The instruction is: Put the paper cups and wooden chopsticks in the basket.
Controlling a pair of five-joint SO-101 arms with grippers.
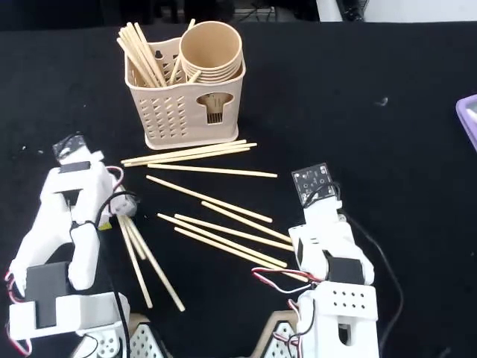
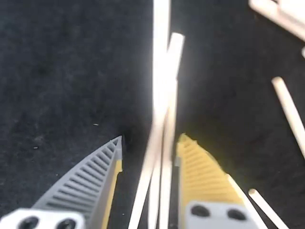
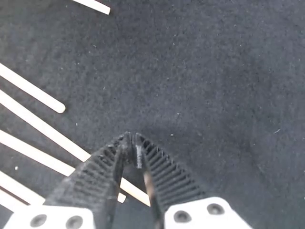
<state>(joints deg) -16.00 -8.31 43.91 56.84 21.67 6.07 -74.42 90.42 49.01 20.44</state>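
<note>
Straddling a bundle of chopsticks, the left gripper stands open. Its wrist view makes the detail plain: the yellow finger sits close against the sticks, while the grey finger stands apart from them. From the high view the same bundle fans out on the black table below the left arm, whose body covers the fingers.

The right gripper is closed on nothing, its tips meeting just above the cloth, with two sticks passing beneath it.

Between the two arms the high view adds loose chopsticks lying slantwise, and a few more flat just in front of the basket.

Farthest off, the cream basket stands upright. A stack of paper cups sits in its right side, and upright chopsticks lean in its left.
</note>
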